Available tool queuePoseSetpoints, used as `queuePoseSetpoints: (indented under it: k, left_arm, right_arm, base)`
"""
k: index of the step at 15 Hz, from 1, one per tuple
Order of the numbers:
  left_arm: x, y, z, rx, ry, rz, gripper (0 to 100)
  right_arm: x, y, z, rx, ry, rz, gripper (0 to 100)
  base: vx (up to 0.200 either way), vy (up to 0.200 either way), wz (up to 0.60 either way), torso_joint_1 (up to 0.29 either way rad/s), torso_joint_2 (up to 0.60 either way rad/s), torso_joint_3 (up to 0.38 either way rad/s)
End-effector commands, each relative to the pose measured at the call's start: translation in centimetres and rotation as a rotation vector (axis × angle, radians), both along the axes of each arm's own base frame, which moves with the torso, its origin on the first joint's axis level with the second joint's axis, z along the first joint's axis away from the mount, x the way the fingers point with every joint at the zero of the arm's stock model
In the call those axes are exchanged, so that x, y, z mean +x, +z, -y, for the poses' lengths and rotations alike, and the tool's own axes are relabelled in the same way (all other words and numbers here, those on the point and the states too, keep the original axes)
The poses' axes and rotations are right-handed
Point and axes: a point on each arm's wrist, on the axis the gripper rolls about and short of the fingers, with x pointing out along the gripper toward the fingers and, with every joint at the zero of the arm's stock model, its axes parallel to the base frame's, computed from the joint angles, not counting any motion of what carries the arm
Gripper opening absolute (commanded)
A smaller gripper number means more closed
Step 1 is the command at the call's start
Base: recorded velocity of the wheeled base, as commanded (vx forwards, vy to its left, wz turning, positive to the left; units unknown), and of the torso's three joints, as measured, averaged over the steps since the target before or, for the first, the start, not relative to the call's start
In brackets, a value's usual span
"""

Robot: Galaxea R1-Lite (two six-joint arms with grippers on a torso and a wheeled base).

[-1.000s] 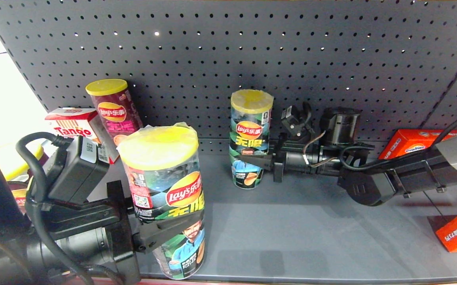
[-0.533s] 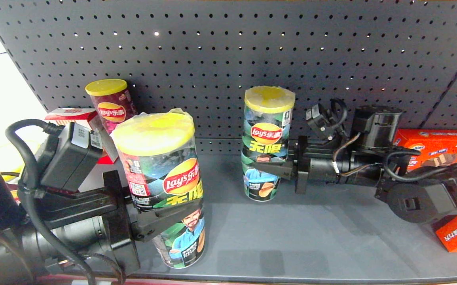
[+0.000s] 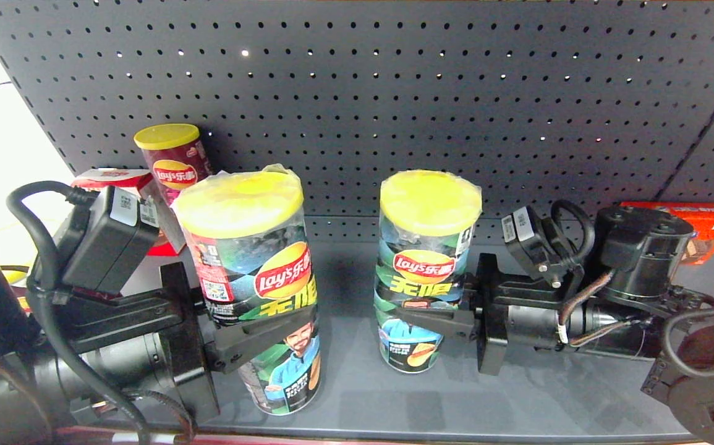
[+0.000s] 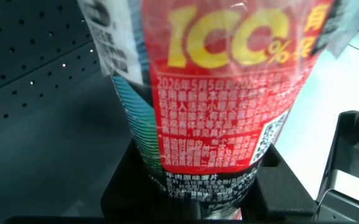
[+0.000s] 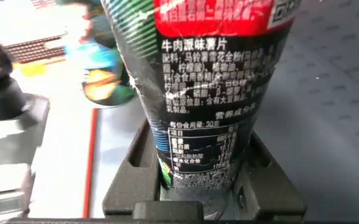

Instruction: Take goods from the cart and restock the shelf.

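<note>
chip can (image 3: 248,266) upright, clamped in left gripper (image 3: 264,337) at shelf (image 3: 548,395) front; second chip can (image 3: 428,259) upright, clamped in right gripper (image 3: 434,318), near the first.

The grey shelf (image 3: 517,395) carries a maroon can (image 3: 174,164) and a red-white box (image 3: 106,178) at upper left, and an orange box (image 3: 703,225) at right
</note>
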Motion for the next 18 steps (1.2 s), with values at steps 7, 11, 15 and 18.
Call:
queuePoseSetpoints:
  k: [7, 11, 15, 18]
  left_arm:
    - [0.2, 0.0, -0.3, 0.001, 0.015, -0.002, 0]
    - [0.3, -0.1, -0.2, 0.003, 0.015, -0.004, 0]
    - [0.3, -0.1, -0.1, 0.003, 0.015, -0.004, 0]
    - [0.3, 0.0, -0.1, 0.002, 0.015, -0.003, 0]
  right_arm:
    - [-2.8, -0.6, 0.3, -0.012, -0.012, -0.005, 0]
    - [-3.8, -2.0, 0.0, -0.020, -0.037, -0.012, 0]
    - [-3.2, -3.4, -0.5, -0.032, -0.049, -0.025, 0]
    - [-2.8, -4.0, -0.6, -0.043, -0.055, -0.039, 0]
  base:
    - [0.000, 0.000, 0.00, 0.000, 0.00, 0.000]
    - [0.000, 0.000, 0.00, 0.000, 0.00, 0.000]
    - [0.000, 0.000, 0.00, 0.000, 0.00, 0.000]
    - [0.000, 0.000, 0.00, 0.000, 0.00, 0.000]
